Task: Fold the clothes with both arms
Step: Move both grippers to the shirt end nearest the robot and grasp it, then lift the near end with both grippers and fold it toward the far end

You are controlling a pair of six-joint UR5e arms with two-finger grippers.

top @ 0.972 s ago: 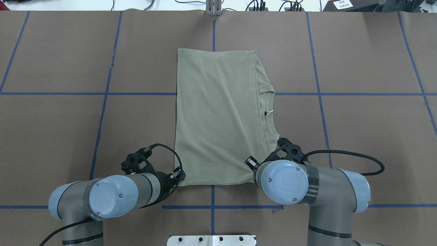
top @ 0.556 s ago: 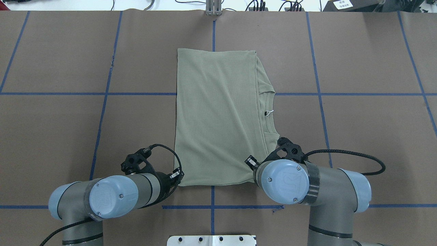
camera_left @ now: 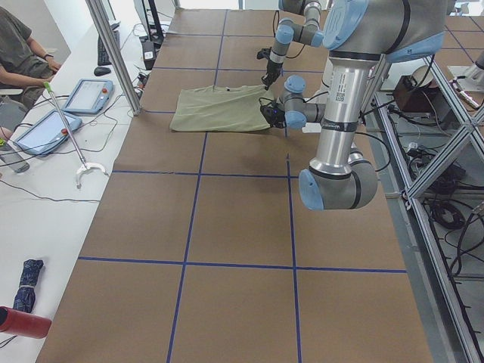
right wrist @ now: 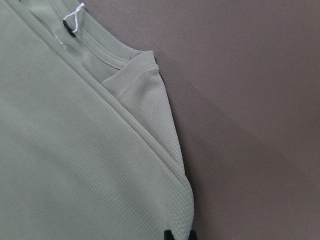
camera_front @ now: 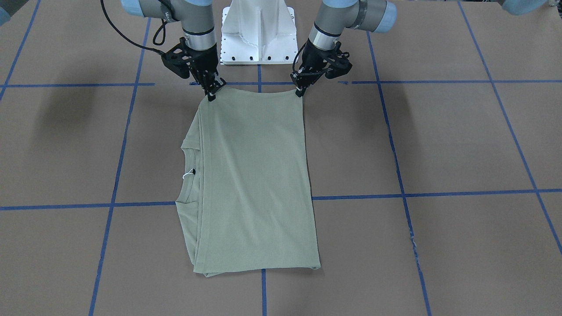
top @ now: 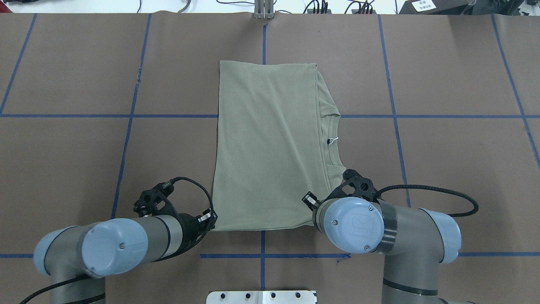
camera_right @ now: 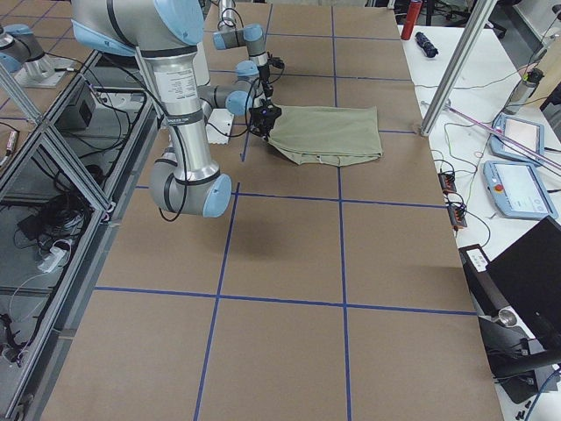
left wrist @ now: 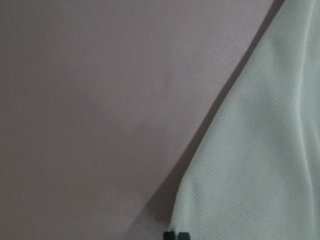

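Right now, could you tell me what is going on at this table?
Two robot arms are folding a sage-green shirt, which lies folded into a long panel on the brown table. The left arm has its jaws shut on one corner of the edge nearest the robot. The right arm has its jaws shut on the other corner, on the collar side. The rest of the shirt lies flat.
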